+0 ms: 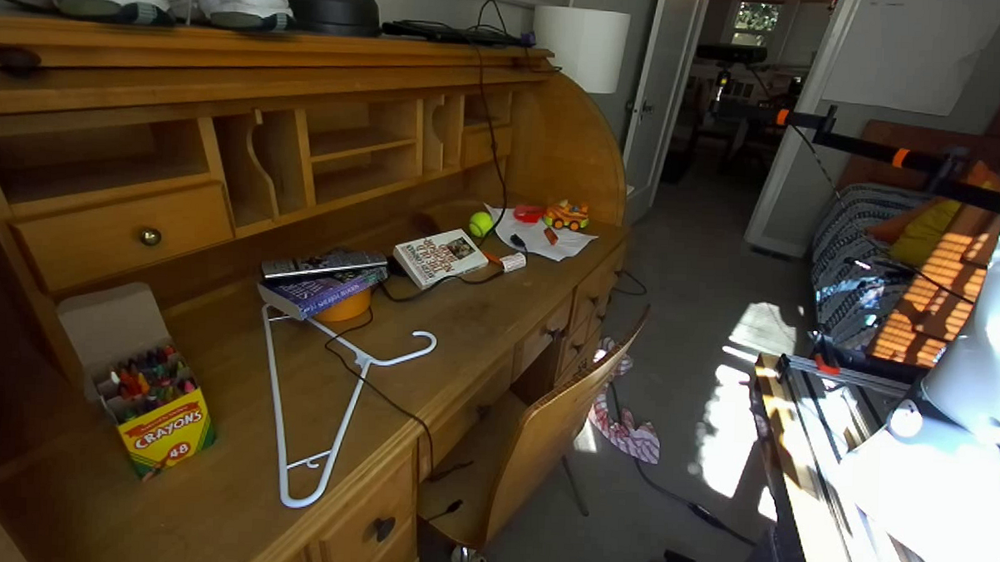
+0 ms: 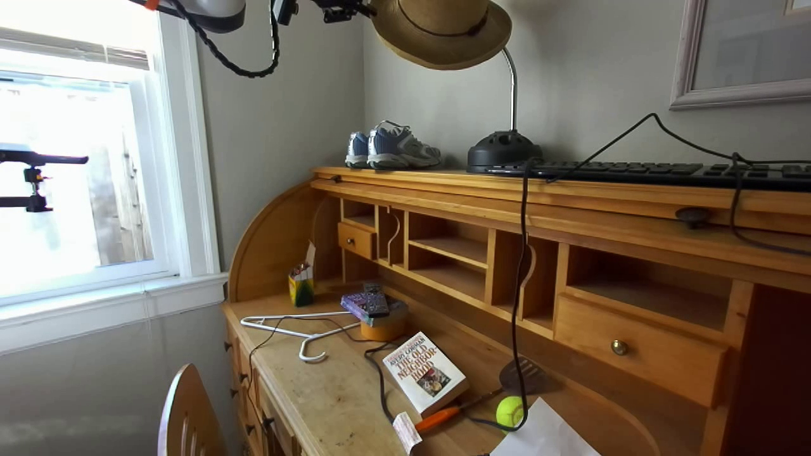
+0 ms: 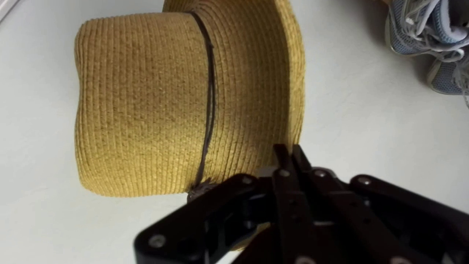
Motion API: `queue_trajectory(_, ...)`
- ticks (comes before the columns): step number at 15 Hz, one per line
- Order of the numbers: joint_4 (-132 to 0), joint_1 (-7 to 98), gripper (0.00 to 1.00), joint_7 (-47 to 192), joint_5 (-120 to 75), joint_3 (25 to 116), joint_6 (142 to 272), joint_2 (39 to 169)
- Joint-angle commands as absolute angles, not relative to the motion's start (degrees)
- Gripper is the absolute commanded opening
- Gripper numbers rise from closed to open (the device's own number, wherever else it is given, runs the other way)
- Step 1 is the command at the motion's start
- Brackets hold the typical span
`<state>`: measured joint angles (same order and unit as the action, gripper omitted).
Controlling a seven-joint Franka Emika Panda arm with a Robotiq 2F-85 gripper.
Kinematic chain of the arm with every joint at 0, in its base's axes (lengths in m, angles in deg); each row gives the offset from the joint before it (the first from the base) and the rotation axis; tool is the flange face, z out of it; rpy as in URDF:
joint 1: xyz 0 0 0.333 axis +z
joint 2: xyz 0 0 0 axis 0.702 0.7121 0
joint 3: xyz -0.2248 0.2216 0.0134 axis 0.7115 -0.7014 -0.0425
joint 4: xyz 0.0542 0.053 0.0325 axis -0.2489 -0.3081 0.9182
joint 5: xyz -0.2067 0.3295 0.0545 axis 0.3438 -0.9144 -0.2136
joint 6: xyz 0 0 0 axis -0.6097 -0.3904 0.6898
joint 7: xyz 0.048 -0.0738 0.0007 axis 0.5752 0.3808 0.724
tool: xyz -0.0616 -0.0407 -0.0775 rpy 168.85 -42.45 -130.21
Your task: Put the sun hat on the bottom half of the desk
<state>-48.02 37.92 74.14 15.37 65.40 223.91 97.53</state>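
The sun hat (image 3: 143, 102) is tan woven straw with a thin dark cord round its crown. My gripper (image 3: 289, 150) has its fingertips closed on the edge of the brim in the wrist view. In an exterior view the hat (image 2: 443, 28) hangs high above the desk's top shelf, cut by the upper frame edge, with the gripper (image 2: 364, 9) at its left. The bottom half of the desk (image 1: 456, 338) is the broad honey-brown writing surface, also seen in an exterior view (image 2: 329, 392). The hat is out of view in the exterior view with the chair in front.
On the writing surface lie a crayon box (image 1: 166, 427), a white hanger (image 1: 364, 359), stacked books (image 1: 325, 291), a paperback (image 1: 441, 258), a tennis ball (image 1: 480, 224), paper and cables. Shoes (image 2: 399, 149), a lamp base (image 2: 504, 149) and a keyboard stand on top. A chair (image 1: 545, 424) stands in front.
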Motion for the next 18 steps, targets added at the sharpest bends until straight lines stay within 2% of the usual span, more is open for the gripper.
queue_trajectory(1, -45.49, 37.60, 0.01, 73.84, 12.49, 65.10, 223.76, 98.61)
queue_trajectory(13, -31.22, 35.25, 0.01, 66.39, 6.18, 67.61, 223.67, 98.49)
queue_trajectory(18, -38.32, 33.98, 0.01, 68.93, 2.68, 66.97, 224.35, 94.25)
